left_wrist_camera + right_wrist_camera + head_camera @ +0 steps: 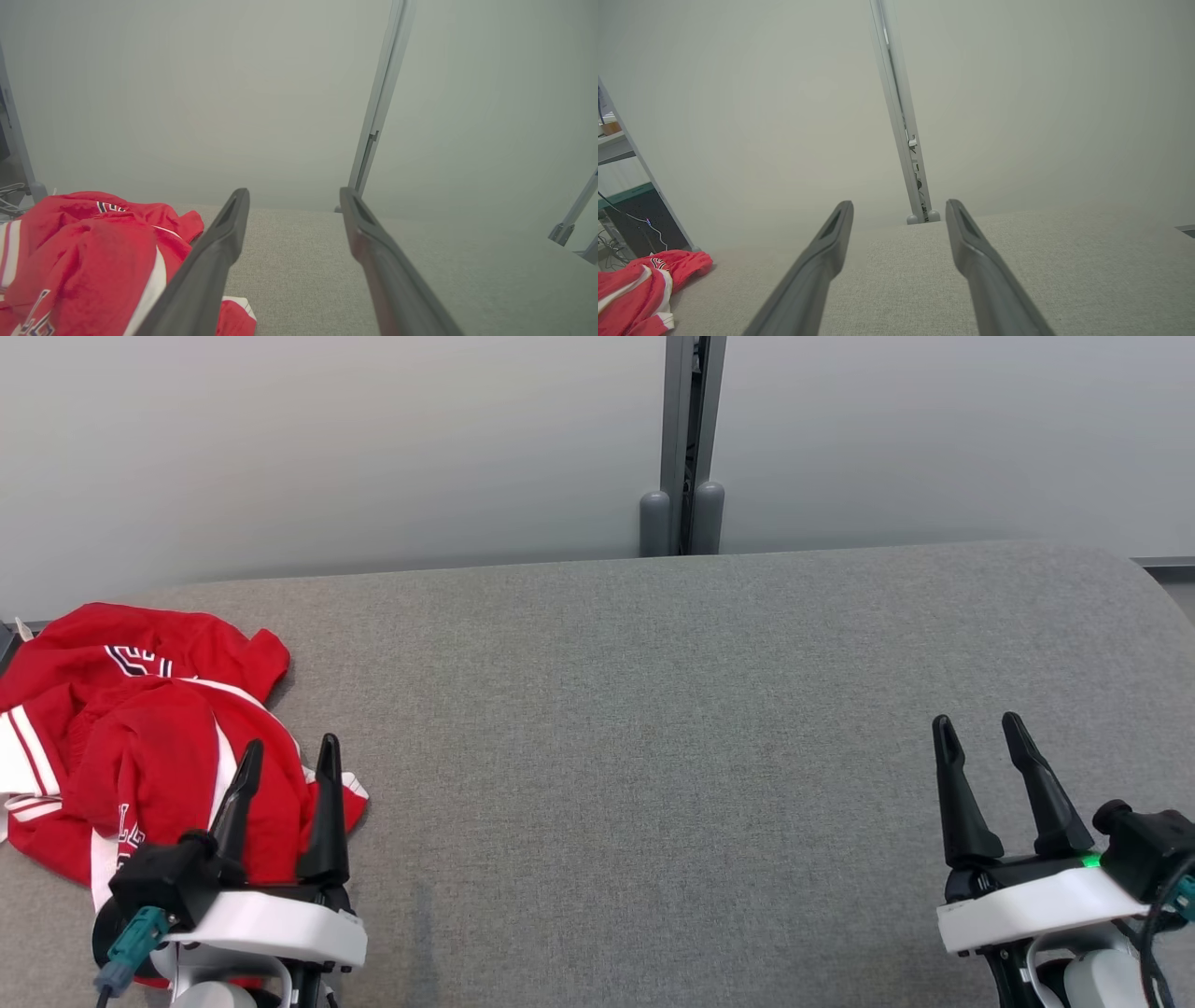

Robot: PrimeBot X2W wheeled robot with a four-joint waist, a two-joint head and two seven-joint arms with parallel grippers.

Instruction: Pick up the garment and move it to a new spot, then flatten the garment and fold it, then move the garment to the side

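Our left hand (291, 743), released, sits lower left, nearest the garment (140, 728) lying up-left; our right hand (977, 721), also released, far right

Nothing there could be read. The red garment (149, 737) bore dark letters (140, 661) edged in white near its far side and again at its near edge, but the crumpled folds cut them off, leaving no whole word or number.
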